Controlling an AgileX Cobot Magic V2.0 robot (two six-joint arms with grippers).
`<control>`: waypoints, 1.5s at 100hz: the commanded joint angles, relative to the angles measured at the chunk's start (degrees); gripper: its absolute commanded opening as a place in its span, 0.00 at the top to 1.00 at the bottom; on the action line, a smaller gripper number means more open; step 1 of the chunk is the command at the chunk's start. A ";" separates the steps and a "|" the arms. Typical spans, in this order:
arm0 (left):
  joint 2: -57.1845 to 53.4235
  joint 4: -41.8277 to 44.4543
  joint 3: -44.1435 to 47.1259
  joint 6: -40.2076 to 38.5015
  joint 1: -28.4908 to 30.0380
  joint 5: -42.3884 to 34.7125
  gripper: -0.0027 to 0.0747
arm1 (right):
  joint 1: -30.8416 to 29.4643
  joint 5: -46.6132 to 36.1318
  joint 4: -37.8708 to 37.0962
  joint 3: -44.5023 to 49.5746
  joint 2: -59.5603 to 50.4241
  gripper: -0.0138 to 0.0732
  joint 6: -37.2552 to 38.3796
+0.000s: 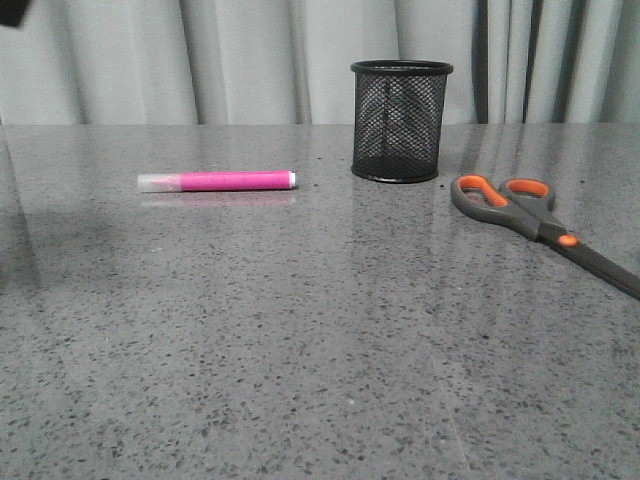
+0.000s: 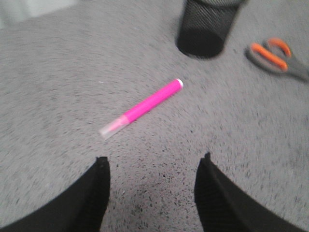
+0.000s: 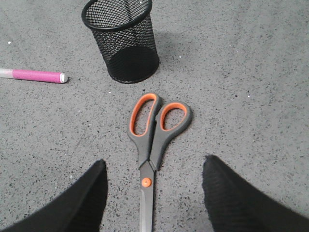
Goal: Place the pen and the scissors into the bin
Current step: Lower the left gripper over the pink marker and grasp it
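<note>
Front view shows a grey speckled table [image 1: 300, 350] with the pink pen [image 1: 217, 181] lying flat, the black mesh bin [image 1: 401, 120] standing up, and the scissors [image 1: 540, 225] lying flat and closed. No words or labels can be read on any of them. The left claw [image 2: 153, 162] has its two black fingers [image 2: 99, 179] wide apart with nothing between them. The pen lies just ahead of this claw, not touching it, and the bin stands farther ahead. The right claw [image 3: 153, 166] is also spread apart and holds nothing. The scissors lie between its fingers [image 3: 219, 186], blades toward the claw, orange loops pointing to the bin just beyond them.
</note>
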 commanded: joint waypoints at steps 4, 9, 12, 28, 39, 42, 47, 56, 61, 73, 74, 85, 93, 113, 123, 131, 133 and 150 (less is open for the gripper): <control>7.31 -3.34 -6.62 10.09 -0.04 4.29 0.51 | -0.33 -3.02 0.51 -1.99 0.12 0.39 -1.05; 10.82 -3.30 -8.84 13.80 -0.66 5.50 0.51 | -0.33 -3.02 0.51 -1.99 0.12 0.39 -1.05; 12.78 -3.30 -10.38 15.96 -1.04 5.87 0.51 | -0.33 -3.02 0.51 -1.99 0.12 0.39 -1.05; 22.70 -3.45 -17.47 26.81 -3.73 6.50 0.51 | -0.33 -2.80 0.51 -1.99 0.12 0.39 -1.05; 28.43 -3.45 -22.01 28.56 -5.26 6.50 0.51 | -0.33 -2.80 0.51 -1.99 0.12 0.39 -1.05; 29.73 -3.45 -23.41 28.56 -5.54 6.84 0.51 | -0.33 -2.80 0.51 -1.99 0.12 0.39 -1.09; 31.90 -3.45 -25.20 28.71 -5.87 7.48 0.51 | -0.33 -2.76 0.51 -1.99 0.12 0.39 -1.09; 35.28 -3.45 -28.05 28.71 -6.52 8.81 0.51 | -0.33 -2.76 0.51 -1.99 0.12 0.39 -1.46; 36.79 -3.45 -29.35 28.71 -6.77 9.50 0.51 | -0.33 -2.66 0.51 -1.99 0.12 0.39 -1.50; 39.34 -3.45 -31.26 28.71 -7.25 9.48 0.51 | -0.33 -2.66 0.51 -1.99 0.12 0.39 -1.50; 39.49 -3.33 -31.27 28.71 -7.25 9.47 0.51 | -0.33 -2.62 0.51 -1.99 0.12 0.39 -1.50; 40.84 -3.11 -32.02 28.71 -7.25 9.25 0.51 | -0.33 -2.53 0.51 -1.99 0.12 0.39 -1.50; 41.18 -2.62 -32.02 28.75 -7.25 9.15 0.51 | -0.33 -2.53 0.51 -1.99 0.12 0.39 -1.50; 41.42 -0.88 -32.02 28.75 -7.25 9.15 0.51 | -0.33 -2.53 0.51 -1.99 0.12 0.39 -1.50; 41.76 -0.65 -32.02 28.75 -7.25 9.28 0.51 | -0.33 -2.53 0.51 -1.99 0.12 0.39 -1.50; 42.00 -0.52 -32.02 28.75 -7.25 9.28 0.52 | -0.33 -2.49 0.51 -1.99 0.12 0.39 -1.50; 42.00 -0.40 -32.02 28.75 -7.25 9.28 0.53 | -0.33 -2.39 0.51 -1.99 0.12 0.39 -1.50; 42.00 2.01 -32.02 28.17 -7.25 10.19 0.74 | -0.33 -1.68 0.51 -1.99 0.12 0.39 -1.50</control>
